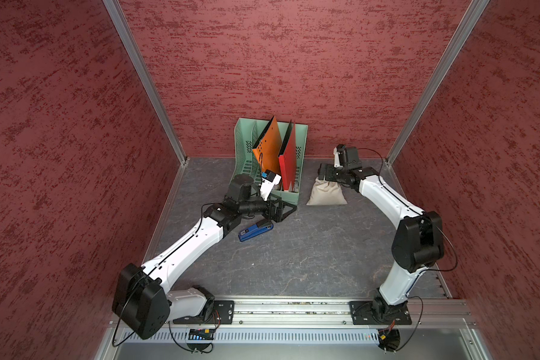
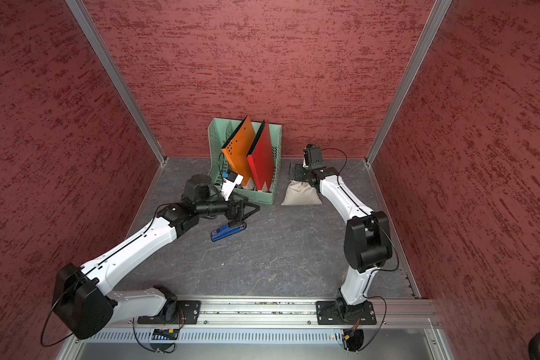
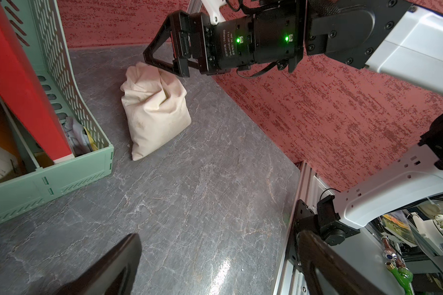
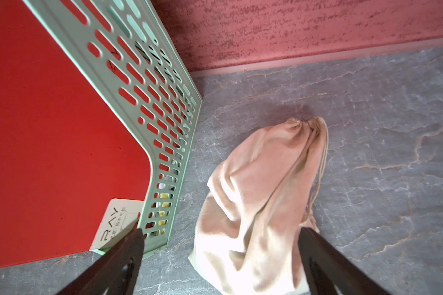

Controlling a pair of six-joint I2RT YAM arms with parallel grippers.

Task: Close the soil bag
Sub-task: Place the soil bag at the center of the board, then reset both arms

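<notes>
In both top views the small cream cloth drawstring soil bag point(image 1: 326, 194) point(image 2: 301, 196) sits slumped on the grey marbled tabletop point(image 1: 293, 255), just beside the pale green perforated plastic file rack point(image 1: 240, 140). The right gripper point(image 1: 324, 173) hovers over its top. The left gripper point(image 1: 286, 210) waits near the rack's front corner with its jaws apart, empty and well clear of the bag. In the left wrist view the right gripper point(image 3: 149, 55) hangs just above the bag's crumpled top without gripping it. In the right wrist view its jaws point(image 4: 221, 231) stand wide, straddling the bag's body. The neck point(image 4: 304, 125) is puckered, and the thin pale cords point(image 4: 320, 173) trail loose down one side. This looks like the withdrawal step. The next move probably calls for drawing the arms back and leaving the closed sack where it is.
</notes>
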